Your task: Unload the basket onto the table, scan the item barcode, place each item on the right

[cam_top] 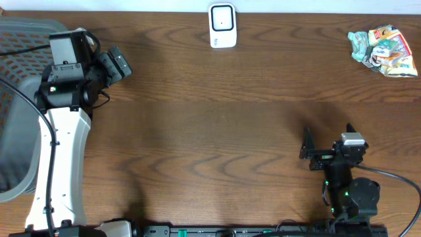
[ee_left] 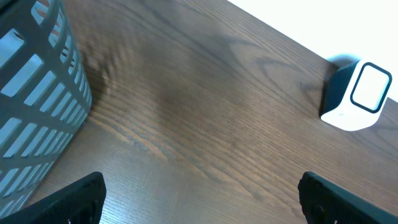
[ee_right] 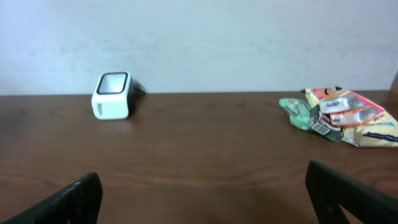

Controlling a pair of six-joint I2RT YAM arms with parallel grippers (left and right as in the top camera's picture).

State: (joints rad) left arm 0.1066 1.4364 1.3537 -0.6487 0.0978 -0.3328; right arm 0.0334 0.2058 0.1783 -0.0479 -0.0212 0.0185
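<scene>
Snack packets [cam_top: 383, 51], seen from overhead, lie crumpled at the far right of the counter [cam_top: 210, 131], with the white scanner [cam_top: 222, 26] at far centre. Left wrist: the left claw [ee_left: 202, 202] is spread wide and empty. Right wrist: the right claw [ee_right: 202, 199] is spread wide and empty, packets far right.

We see a dark wood-grain desk [cam_top: 217, 131]. A grey slatted basket [cam_top: 12, 145] stands on its left end, and a plain pale wall [ee_right: 217, 37] rises behind its far edge.
</scene>
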